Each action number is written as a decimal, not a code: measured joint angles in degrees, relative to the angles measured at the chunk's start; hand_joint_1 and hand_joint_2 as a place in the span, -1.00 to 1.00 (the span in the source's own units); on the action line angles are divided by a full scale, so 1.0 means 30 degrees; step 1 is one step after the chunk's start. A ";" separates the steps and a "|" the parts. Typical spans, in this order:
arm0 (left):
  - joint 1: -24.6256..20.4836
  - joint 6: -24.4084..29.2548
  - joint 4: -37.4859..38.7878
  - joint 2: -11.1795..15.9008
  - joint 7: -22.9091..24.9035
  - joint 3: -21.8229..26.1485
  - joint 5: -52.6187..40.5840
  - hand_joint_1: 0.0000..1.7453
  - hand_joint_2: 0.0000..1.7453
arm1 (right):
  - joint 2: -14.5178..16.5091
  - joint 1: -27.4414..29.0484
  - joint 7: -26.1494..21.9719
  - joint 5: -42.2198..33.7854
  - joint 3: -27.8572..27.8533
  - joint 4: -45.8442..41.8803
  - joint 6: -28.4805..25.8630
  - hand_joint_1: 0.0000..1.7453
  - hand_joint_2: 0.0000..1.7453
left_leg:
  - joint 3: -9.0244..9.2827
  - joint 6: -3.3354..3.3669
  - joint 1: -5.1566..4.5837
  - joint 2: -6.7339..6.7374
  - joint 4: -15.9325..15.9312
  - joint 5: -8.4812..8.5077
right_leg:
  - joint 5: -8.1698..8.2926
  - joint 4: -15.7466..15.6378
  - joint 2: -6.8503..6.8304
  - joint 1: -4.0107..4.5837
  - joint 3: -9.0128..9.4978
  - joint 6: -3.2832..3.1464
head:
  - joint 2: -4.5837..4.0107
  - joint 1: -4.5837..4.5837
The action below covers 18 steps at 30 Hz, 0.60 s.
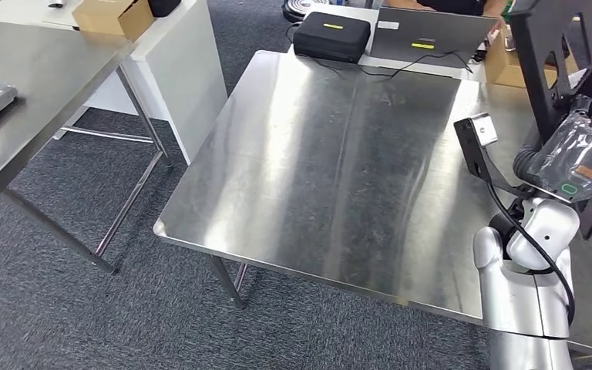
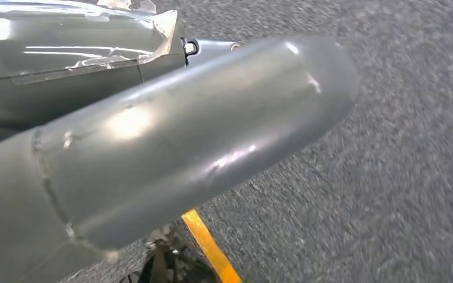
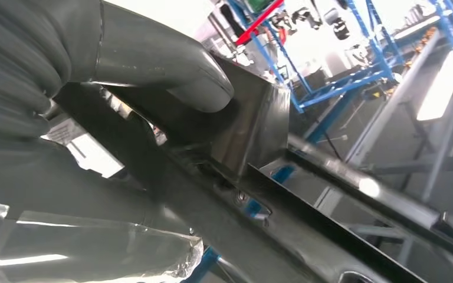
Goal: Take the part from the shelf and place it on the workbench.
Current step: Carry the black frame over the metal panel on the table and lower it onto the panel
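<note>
Up at the workbench [image 1: 339,169], right hand [image 1: 578,150] fingers grip one black part [image 1: 559,54]; left fingers' state unclear

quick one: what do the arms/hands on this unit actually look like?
The right arm is silver with white rounded joint shells and a black cable looped along it. A black bracket with a small white tag sits near the wrist. The right hand is wrapped in clear plastic film. The left hand shows a thick, smooth, glossy grey thumb.

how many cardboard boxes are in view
2: one box on the white table at top left, another box at the workbench's far right edge. More may be hidden.
</note>
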 joint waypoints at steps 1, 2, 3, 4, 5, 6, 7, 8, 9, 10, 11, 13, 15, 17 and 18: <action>0.0005 -0.0027 0.0000 0.0009 -0.0042 0.0002 0.0013 -1.00 -1.00 | -0.0020 0.0019 0.0006 0.0000 0.0079 0.0157 0.0002 1.00 1.00 | -0.0295 0.0015 -0.0001 -0.0027 0.0516 -0.0014 | 0.0000 0.0024 0.0251 0.0020 -0.0011 0.0000 | 0.0000 0.0002; 0.0004 -0.0056 0.0000 0.0018 -0.0095 0.0004 0.0027 -1.00 -1.00 | -0.0044 0.0030 -0.0004 0.0000 0.0117 0.0305 0.0002 1.00 1.00 | -0.0219 0.0062 -0.0001 -0.0054 0.0259 0.0347 | -0.0002 0.0054 0.0500 0.0031 -0.0012 0.0003 | 0.0000 -0.0002; 0.0004 -0.0084 0.0000 0.0027 -0.0146 0.0005 0.0042 -1.00 -1.00 | -0.0062 0.0033 -0.0013 0.0000 0.0135 0.0437 0.0002 1.00 1.00 | 0.0204 0.0130 0.0000 -0.0116 -0.0685 0.0981 | -0.0004 0.0088 0.0744 0.0033 -0.0009 0.0007 | 0.0000 -0.0002; 0.0002 -0.0113 0.0000 0.0036 -0.0206 0.0005 0.0062 -1.00 -1.00 | -0.0085 0.0024 -0.0016 0.0000 0.0150 0.0565 0.0002 1.00 1.00 | 0.0819 0.0207 0.0012 -0.0352 -0.1993 0.1695 | -0.0007 0.0120 0.0975 0.0032 -0.0017 0.0013 | 0.0000 -0.0002; 0.0001 -0.0142 0.0000 0.0044 -0.0273 0.0005 0.0111 -1.00 -1.00 | -0.0106 -0.0025 -0.0018 0.0000 0.0177 0.0720 0.0002 1.00 1.00 | 0.1433 0.0283 0.0044 -0.0738 -0.3268 0.2201 | -0.0014 0.0170 0.1191 0.0082 -0.0056 0.0035 | 0.0000 0.0002; -0.0001 -0.0164 0.0000 0.0049 -0.0388 0.0006 0.0201 -1.00 -1.00 | -0.0115 -0.0140 -0.0069 0.0000 0.0246 0.0988 0.0002 1.00 1.00 | 0.1872 0.0341 0.0054 -0.1021 -0.4193 0.2513 | -0.0005 0.0203 0.1388 0.0109 -0.0124 0.0086 | 0.0000 0.0017; -0.0011 -0.0175 0.0000 0.0051 -0.0537 0.0006 0.0314 -1.00 -1.00 | -0.0122 -0.0291 -0.0160 0.0000 0.0323 0.1331 0.0002 1.00 1.00 | 0.2090 0.0409 0.0039 -0.1222 -0.4681 0.2594 | 0.0020 0.0220 0.1585 0.0113 -0.0205 0.0163 | 0.0000 0.0032; -0.0031 -0.0179 0.0000 0.0049 -0.0699 0.0007 0.0450 -1.00 -1.00 | -0.0126 -0.0441 -0.0271 0.0000 0.0401 0.1723 0.0002 1.00 1.00 | 0.2143 0.0480 -0.0005 -0.1212 -0.4814 0.2538 | 0.0063 0.0204 0.1777 0.0099 -0.0279 0.0268 | 0.0000 0.0041; -0.0056 -0.0168 0.0000 0.0029 -0.0850 0.0011 0.0554 -1.00 -1.00 | -0.0135 -0.0559 -0.0386 0.0000 0.0468 0.2113 0.0002 1.00 1.00 | 0.2154 0.0586 -0.0037 -0.0987 -0.4858 0.2583 | 0.0116 0.0150 0.1962 0.0060 -0.0328 0.0400 | 0.0000 0.0050; -0.0090 -0.0153 0.0000 0.0013 -0.0955 0.0015 0.0618 -1.00 -1.00 | -0.0160 -0.0621 -0.0463 0.0000 0.0505 0.2440 0.0000 1.00 1.00 | 0.2197 0.0727 -0.0034 -0.0793 -0.4946 0.2652 | 0.0100 0.0201 0.1841 0.0038 -0.0420 0.0498 | 0.0000 0.0053; -0.0113 -0.0140 -0.0002 0.0000 -0.1024 0.0020 0.0656 -1.00 -1.00 | -0.0190 -0.0692 -0.0499 0.0000 0.0539 0.2729 -0.0002 1.00 1.00 | 0.2240 0.0864 -0.0016 -0.0614 -0.5040 0.2730 | -0.0064 0.0509 0.1435 0.0057 -0.0628 0.0553 | 0.0000 0.0097; -0.0114 -0.0129 -0.0004 -0.0006 -0.1087 0.0045 0.0679 -1.00 -1.00 | -0.0241 -0.0902 -0.0528 0.0000 0.0616 0.3209 -0.0006 1.00 1.00 | 0.2277 0.1056 0.0000 -0.0221 -0.5170 0.2828 | -0.0910 0.2365 0.0318 0.0089 -0.1610 0.0519 | 0.0000 0.0195; -0.0091 -0.0128 -0.0002 -0.0006 -0.1107 0.0084 0.0712 -1.00 -1.00 | -0.0246 -0.1022 -0.0528 0.0000 0.0682 0.3574 -0.0006 1.00 1.00 | 0.2261 0.1119 -0.0042 0.0186 -0.5167 0.2802 | -0.1898 0.5071 -0.0127 0.0076 -0.2954 0.0506 | 0.0000 0.0259; -0.0090 -0.0128 0.0000 -0.0018 -0.1116 0.0100 0.0727 -1.00 -1.00 | -0.0244 -0.1012 -0.0528 0.0000 0.0718 0.3852 -0.0006 1.00 1.00 | 0.2278 0.1122 -0.0051 0.0600 -0.5155 0.2746 | -0.1981 0.5893 -0.0220 0.0039 -0.3375 0.0712 | 0.0000 0.0282; -0.0091 -0.0129 0.0000 -0.0027 -0.1120 0.0100 0.0725 -1.00 -1.00 | -0.0244 -0.1029 -0.0528 0.0000 0.0730 0.3950 -0.0006 1.00 1.00 | 0.2314 0.1092 -0.0050 0.0812 -0.5149 0.2703 | -0.1580 0.5050 -0.0354 0.0019 -0.2954 0.0876 | 0.0000 0.0286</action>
